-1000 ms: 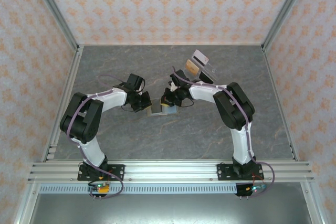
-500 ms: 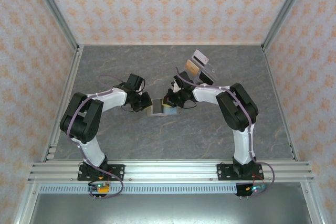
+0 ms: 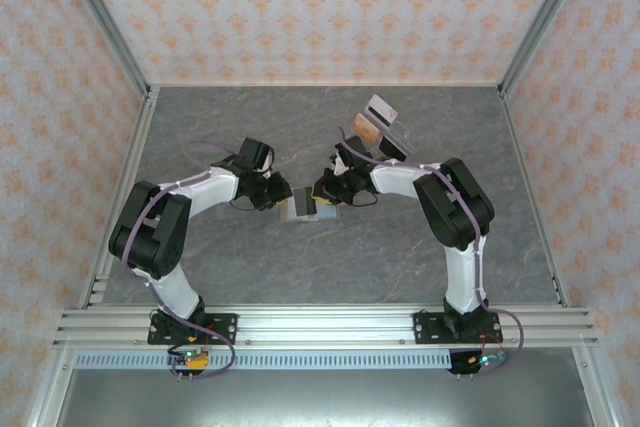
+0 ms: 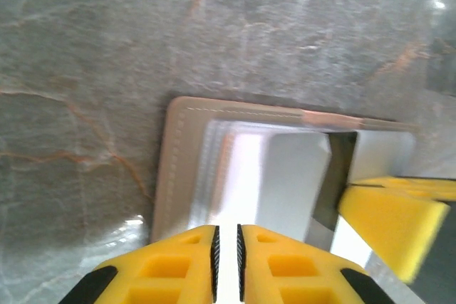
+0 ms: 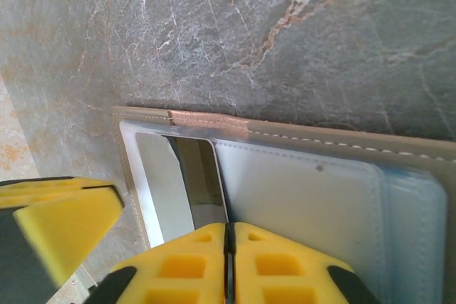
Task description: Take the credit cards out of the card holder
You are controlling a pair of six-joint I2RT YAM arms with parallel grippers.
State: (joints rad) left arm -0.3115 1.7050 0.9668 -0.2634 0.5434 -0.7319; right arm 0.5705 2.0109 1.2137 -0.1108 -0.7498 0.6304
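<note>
The grey card holder (image 3: pixel 303 206) lies open on the table between my two grippers. My left gripper (image 3: pixel 283 197) is at its left edge, jaws nearly closed over a bright inner panel (image 4: pixel 246 176). My right gripper (image 3: pixel 325 194) is at its right side, nearly shut on the edge of a pale blue-grey leaf (image 5: pixel 306 190) beside a dark open pocket (image 5: pixel 199 176). An orange-yellow card (image 3: pixel 366 129) and a whitish-pink card (image 3: pixel 381 107) stand in a rack behind the right arm. Inside the wallet I cannot make out a card.
The clear acrylic slanted stand (image 3: pixel 392 137) sits at the back, close behind my right forearm. The marble-patterned table (image 3: pixel 250 127) is walled by patterned panels, with metal rails along both sides and the near edge.
The right gripper has moved slightly across the table, and the card holder between the grippers has stayed about where it was. Both grippers have opened a little.
</note>
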